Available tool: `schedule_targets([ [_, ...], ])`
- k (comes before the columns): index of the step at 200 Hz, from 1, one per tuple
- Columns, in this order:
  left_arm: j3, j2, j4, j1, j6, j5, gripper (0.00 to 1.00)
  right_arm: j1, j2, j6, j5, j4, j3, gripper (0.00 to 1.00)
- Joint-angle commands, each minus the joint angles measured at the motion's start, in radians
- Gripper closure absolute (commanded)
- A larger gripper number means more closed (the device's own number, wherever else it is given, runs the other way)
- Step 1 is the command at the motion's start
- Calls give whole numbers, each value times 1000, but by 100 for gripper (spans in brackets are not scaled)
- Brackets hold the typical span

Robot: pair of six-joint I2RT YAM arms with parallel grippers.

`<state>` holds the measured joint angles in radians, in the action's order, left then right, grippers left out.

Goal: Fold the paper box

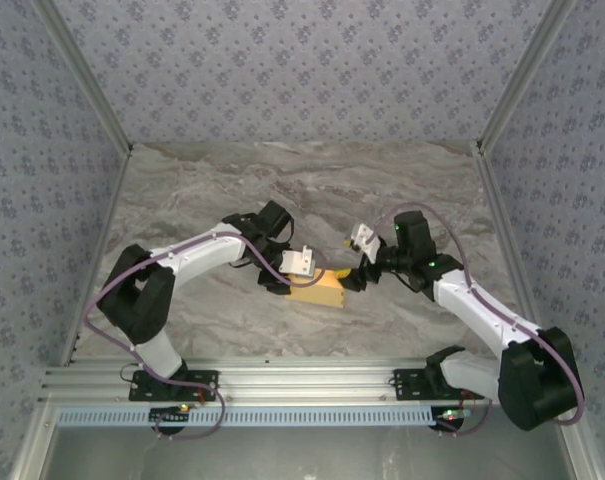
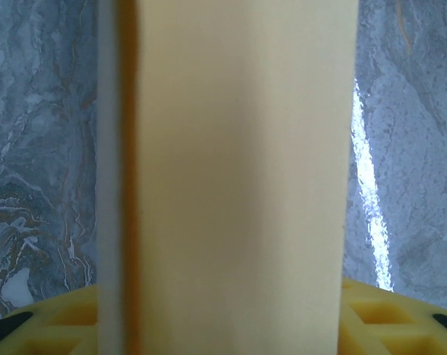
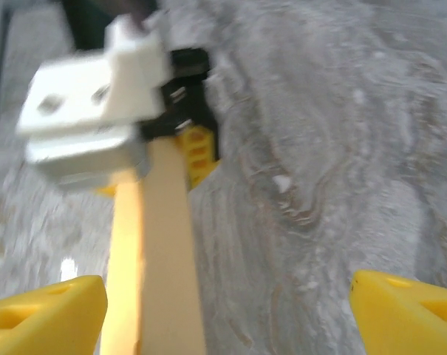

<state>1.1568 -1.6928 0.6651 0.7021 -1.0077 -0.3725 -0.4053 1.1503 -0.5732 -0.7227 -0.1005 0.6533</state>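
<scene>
My left jaws were clamped on the paper box (image 1: 320, 291) at the middle of the desk (image 1: 282, 190), between my arms; my right jaws stood wide apart just beside it.

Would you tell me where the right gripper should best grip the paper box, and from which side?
Probably its free right end, from the right. The left gripper clamps the left end, and the paper box points narrow and lengthwise at the open right gripper, whose fingers could close across its long sides.
</scene>
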Motion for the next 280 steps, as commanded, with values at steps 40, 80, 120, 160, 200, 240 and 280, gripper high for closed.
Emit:
schedule_targets([
  [40, 16, -25, 84, -5, -16, 13, 48, -105, 60, -245, 97, -22, -26, 13],
  [80, 3, 7, 69, -3, -2, -9, 48, -126, 77, -214, 197, 82, -78, 28],
  [120, 6, 11, 38, -3, 33, -26, 47, -142, 62, -212, 234, 104, -97, 50],
  [160, -39, 71, -85, -14, 114, -25, 33, -139, 26, -239, 211, 115, -138, 50],
  [200, -148, 288, -207, -51, 236, -102, 1, -129, 16, -201, 224, 163, -165, 52],
  [240, -346, 574, -485, -132, 574, -161, 1, -117, 7, -167, 230, 200, -180, 54],
  [280, -402, 685, -641, -168, 1317, 176, 1, -110, 3, -155, 225, 190, -175, 54],
])
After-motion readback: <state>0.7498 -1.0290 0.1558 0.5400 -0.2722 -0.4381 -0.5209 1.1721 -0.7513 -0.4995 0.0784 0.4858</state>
